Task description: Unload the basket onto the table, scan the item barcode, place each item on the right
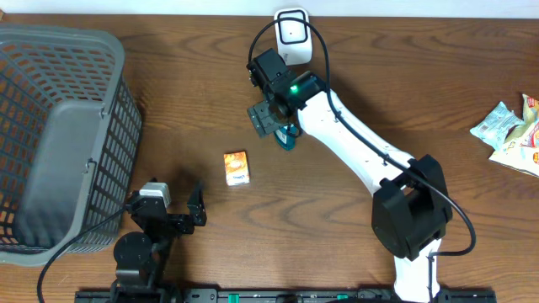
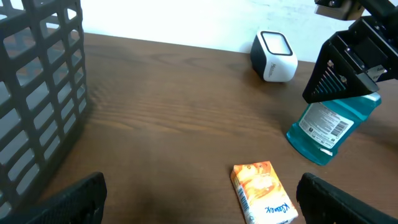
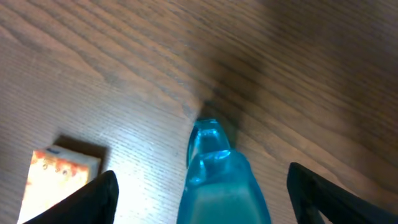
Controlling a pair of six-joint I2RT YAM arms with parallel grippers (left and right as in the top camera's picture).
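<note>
The right pincer [image 3: 203, 173] is spread, its fingers either side of a tilted blue bottle [image 2: 333, 127] and clear of it; the bottle's lower end rests on the bench [image 2: 174, 118]. Beyond this pincer sits a white scanner [image 2: 273, 55]. To its left lies an orange carton [image 2: 261, 190], just ahead of the spread left pincer [image 2: 202, 182].

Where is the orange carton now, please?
Overhead, the orange carton lies mid-table, between the left gripper and the blue bottle under the right gripper.
</note>
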